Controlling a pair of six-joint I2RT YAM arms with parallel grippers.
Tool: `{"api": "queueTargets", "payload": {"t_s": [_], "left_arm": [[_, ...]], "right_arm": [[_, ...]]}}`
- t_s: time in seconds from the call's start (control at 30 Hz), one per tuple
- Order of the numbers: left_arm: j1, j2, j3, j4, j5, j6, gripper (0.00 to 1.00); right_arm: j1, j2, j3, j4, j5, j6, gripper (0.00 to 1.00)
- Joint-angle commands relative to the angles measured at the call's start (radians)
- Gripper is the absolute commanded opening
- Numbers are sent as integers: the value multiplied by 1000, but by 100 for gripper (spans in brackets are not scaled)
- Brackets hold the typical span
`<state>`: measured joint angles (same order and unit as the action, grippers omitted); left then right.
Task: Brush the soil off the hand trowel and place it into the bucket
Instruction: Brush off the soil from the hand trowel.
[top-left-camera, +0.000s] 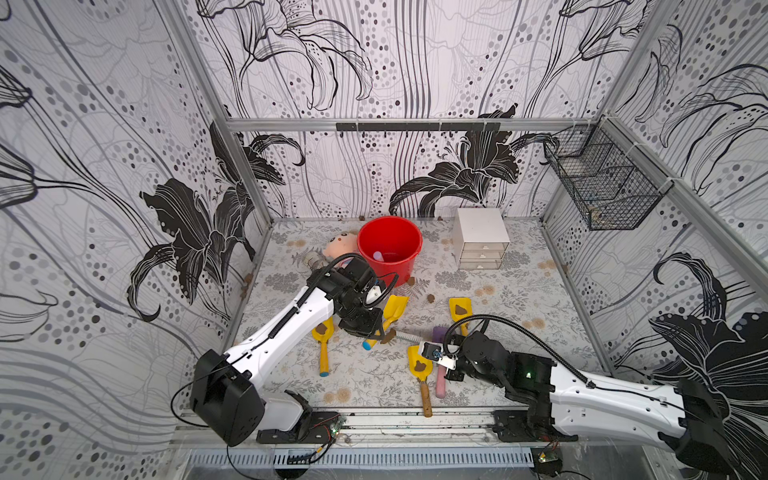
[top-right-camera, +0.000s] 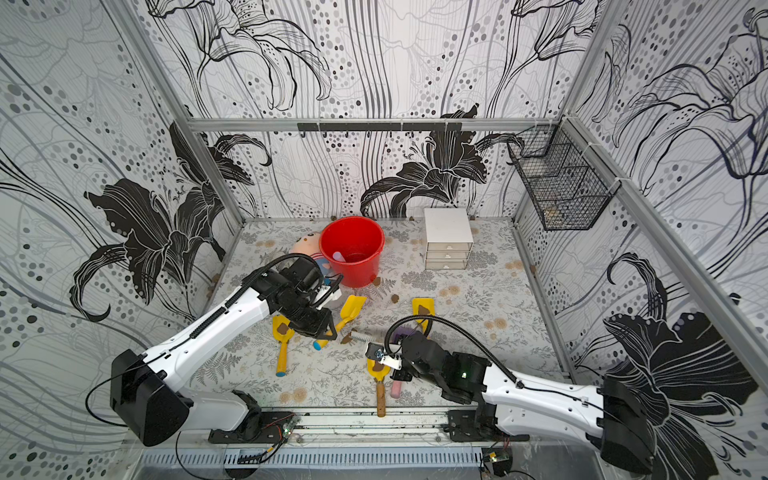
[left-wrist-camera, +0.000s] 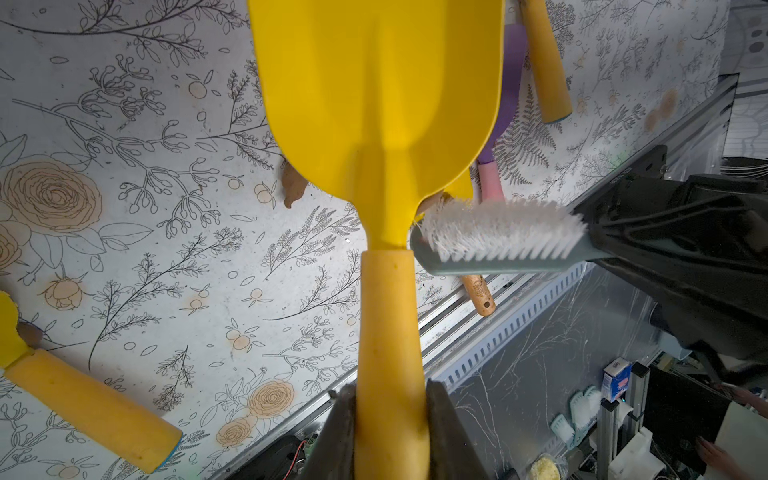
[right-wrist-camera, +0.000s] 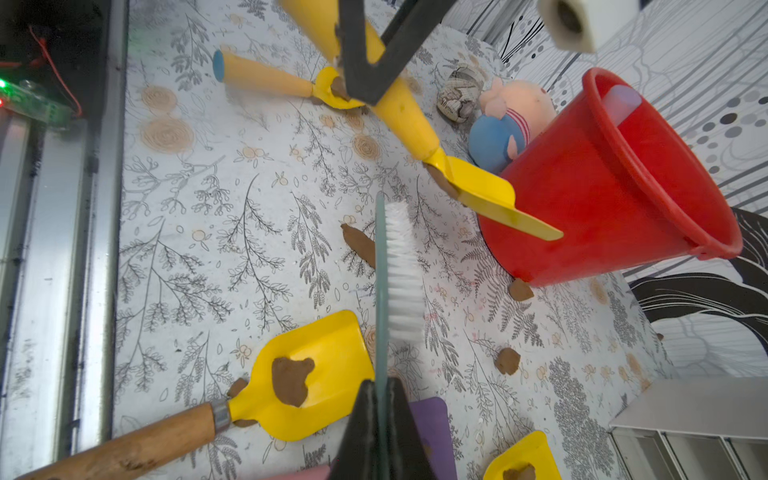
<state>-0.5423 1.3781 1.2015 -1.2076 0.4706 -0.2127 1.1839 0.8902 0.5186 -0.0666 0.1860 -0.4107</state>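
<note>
**Trowels.** Five are counted: four yellow, and one purple-bladed trowel with a pink handle.
- One yellow trowel, the held trowel, is clamped by its handle in the left gripper. It is raised and tilted, with its blade pointing toward the bucket but outside it. The blade face seen from the left wrist is clean.
- The remaining three lie on the mat: one beneath the left arm, one wooden-handled and one farther right. Each bears one clump of soil.

**Loose soil.** Three loose clumps are counted on the mat between bucket and brush.

**Brush.** One brush is gripped by its handle in the right gripper. Its bristles sit just beside the held trowel's neck; contact cannot be determined.

**Other items.** One bucket stands upright at the back. Also noted are one white drawer box of three drawers, one plush toy and one wire basket.
</note>
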Motion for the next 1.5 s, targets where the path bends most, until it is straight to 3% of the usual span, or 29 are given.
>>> {"api": "queueTargets", "payload": {"t_s": [0.0,0.47,0.8,1.13,1.47], "left_arm": [[6,-14,-15,22,-15,4,0],[6,-27,-26,39,15,9,0],[6,-20,-12,57,-32,-5,0],[18,-20,8,58,-67,-16,0],[19,-11,-12,66,26,-14,0]], "right_arm": [[-1,-17,49,31,11,24,0],[-24,174,112,67,83,75,0],[-34,228,94,49,123,95,0],[-28,242,160,-110,227,67,0],[19,249,159,-4,69,-41,0]]}}
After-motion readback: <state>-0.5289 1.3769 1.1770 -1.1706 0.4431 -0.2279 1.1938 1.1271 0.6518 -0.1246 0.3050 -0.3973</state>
